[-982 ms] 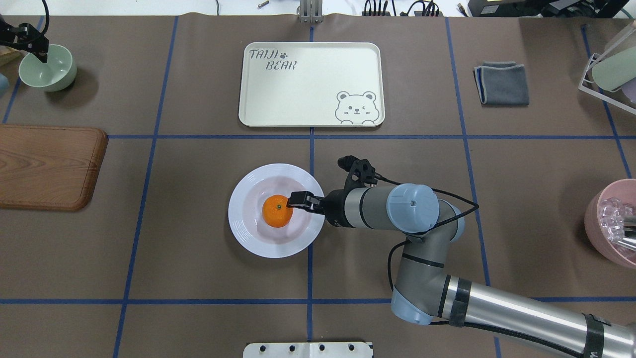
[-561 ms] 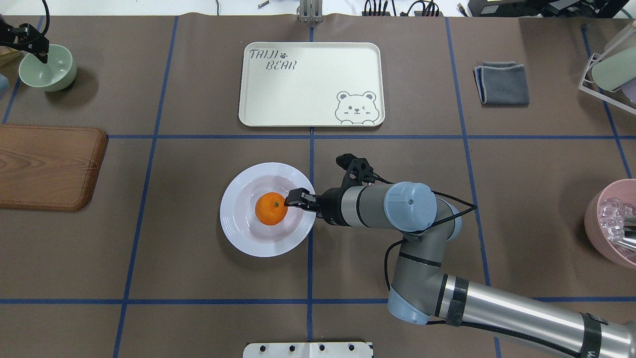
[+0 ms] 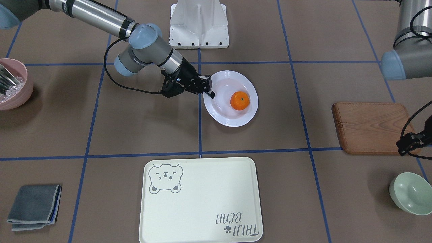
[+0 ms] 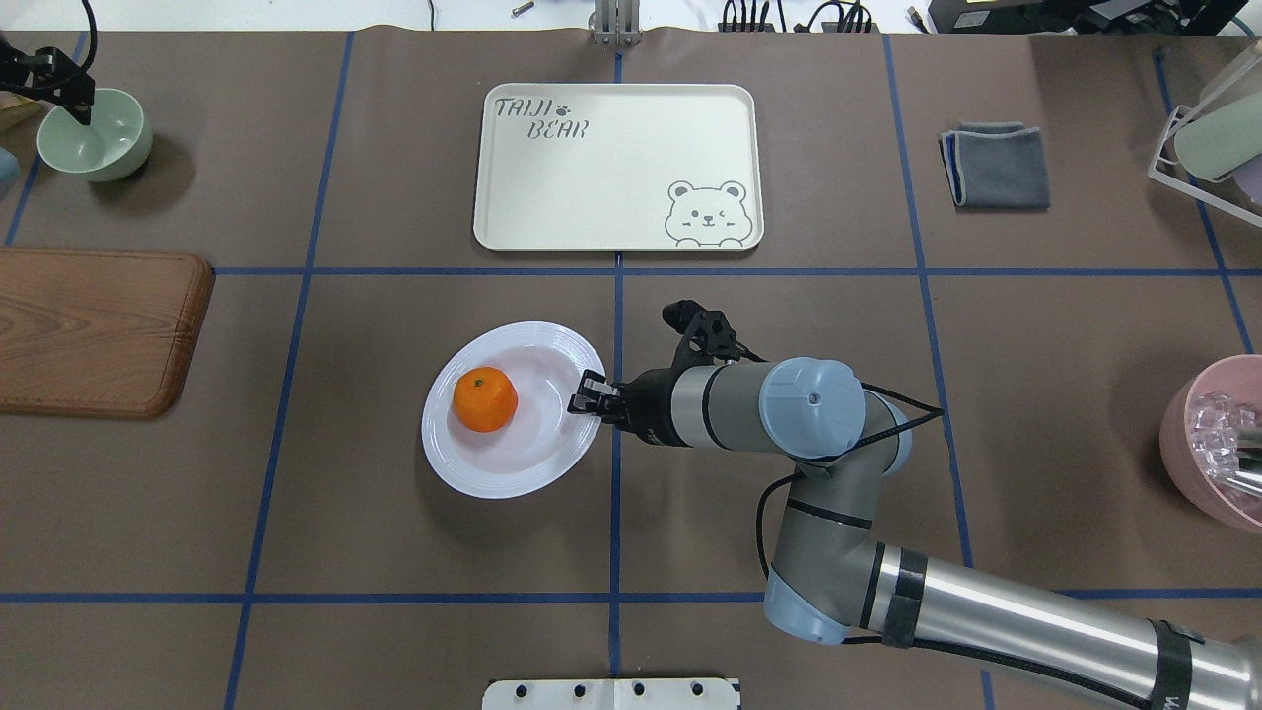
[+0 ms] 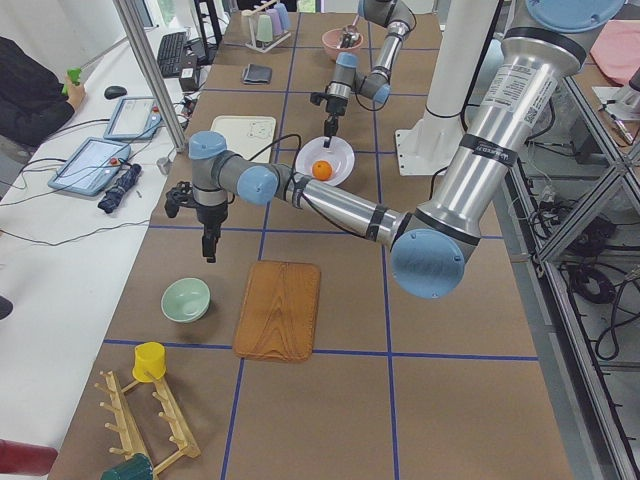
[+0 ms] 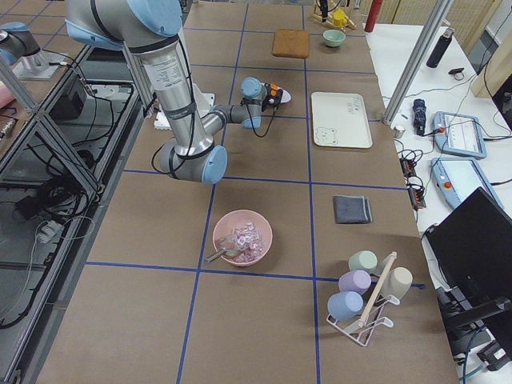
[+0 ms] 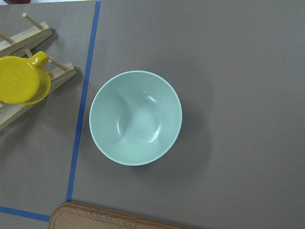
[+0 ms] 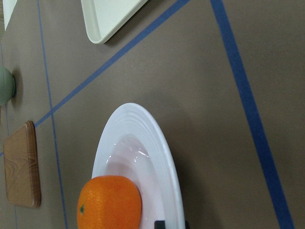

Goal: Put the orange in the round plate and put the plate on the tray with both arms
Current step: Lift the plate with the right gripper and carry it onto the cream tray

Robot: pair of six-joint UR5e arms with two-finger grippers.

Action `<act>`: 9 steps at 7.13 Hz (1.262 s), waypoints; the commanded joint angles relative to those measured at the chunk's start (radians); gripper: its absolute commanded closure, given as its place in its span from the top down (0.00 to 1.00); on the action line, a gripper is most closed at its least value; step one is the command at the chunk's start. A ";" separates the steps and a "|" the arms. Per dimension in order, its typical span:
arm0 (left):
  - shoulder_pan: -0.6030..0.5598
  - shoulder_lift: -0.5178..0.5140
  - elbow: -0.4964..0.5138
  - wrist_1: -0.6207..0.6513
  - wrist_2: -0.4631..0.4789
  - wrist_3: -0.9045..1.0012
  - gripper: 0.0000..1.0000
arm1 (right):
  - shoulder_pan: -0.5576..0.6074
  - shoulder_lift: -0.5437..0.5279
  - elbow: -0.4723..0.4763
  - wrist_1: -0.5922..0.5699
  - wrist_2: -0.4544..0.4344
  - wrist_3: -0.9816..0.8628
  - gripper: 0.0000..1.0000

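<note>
The orange [image 4: 485,399] [image 3: 240,100] lies in the left half of the round plate [image 4: 493,483] [image 3: 233,121], which sits near the table's middle with its right side raised a little. My right gripper [image 4: 587,394] [image 3: 208,89] is shut on the plate's right rim. In the right wrist view the rim [image 8: 138,129] runs down between two dark fingertips, with the orange [image 8: 109,202] beside it. The tray [image 4: 611,168] [image 3: 202,202] lies bare farther out. My left gripper [image 4: 84,99] [image 3: 402,151] hangs open above the green bowl at the far left, holding nothing.
A pale green bowl [image 4: 99,138] [image 7: 136,117] and a brown wooden board [image 4: 99,330] are on the left. A folded grey cloth [image 4: 996,166], a cup rack [image 4: 1203,138] and a pink bowl [image 4: 1218,444] stand on the right. A yellow cup [image 7: 19,78] hangs on a wooden rack.
The plate has slid left and tipped, and the orange has rolled from its middle to its left side. My right gripper has gone from beside the orange to the plate's right rim.
</note>
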 commanded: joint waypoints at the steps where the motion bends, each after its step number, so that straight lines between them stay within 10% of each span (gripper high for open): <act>1: 0.001 0.001 0.008 -0.003 0.002 0.000 0.98 | 0.003 0.000 0.055 0.000 -0.011 0.039 0.00; 6: 0.001 -0.005 0.009 -0.005 0.000 -0.002 0.98 | 0.241 0.045 0.025 -0.129 -0.040 0.039 0.00; 9: 0.001 -0.013 0.046 -0.008 0.000 -0.003 0.98 | 0.358 0.172 -0.255 -0.135 -0.041 0.045 0.00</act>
